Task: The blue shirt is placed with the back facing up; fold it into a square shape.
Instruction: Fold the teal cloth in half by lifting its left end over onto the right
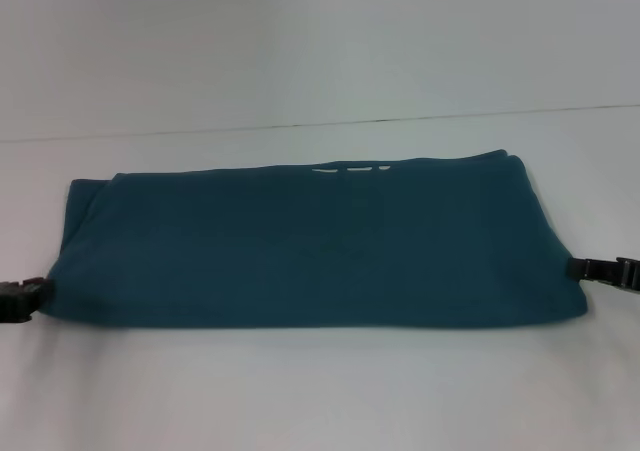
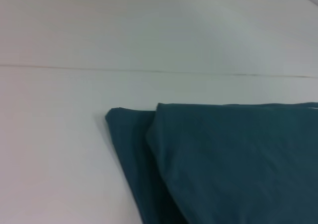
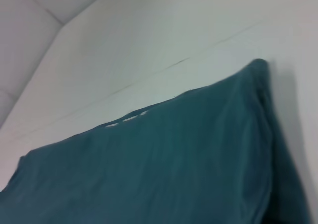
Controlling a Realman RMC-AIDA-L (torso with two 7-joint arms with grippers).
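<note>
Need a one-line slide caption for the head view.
Blue shirt folded into a wide band on the white table, left claw and right claw at its near corners.

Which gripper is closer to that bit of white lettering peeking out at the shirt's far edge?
Right, slightly. The white lettering sits right of centre on the blue shirt; the right gripper is at its right end, the left gripper at the left end.

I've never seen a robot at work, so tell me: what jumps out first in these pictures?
A big blue shirt, already folded into a wide band, fills the middle of the white table. A sliver of white lettering peeks out at its far edge. At each near end of the band a dark gripper meets the cloth: the left gripper and the right gripper.
</note>
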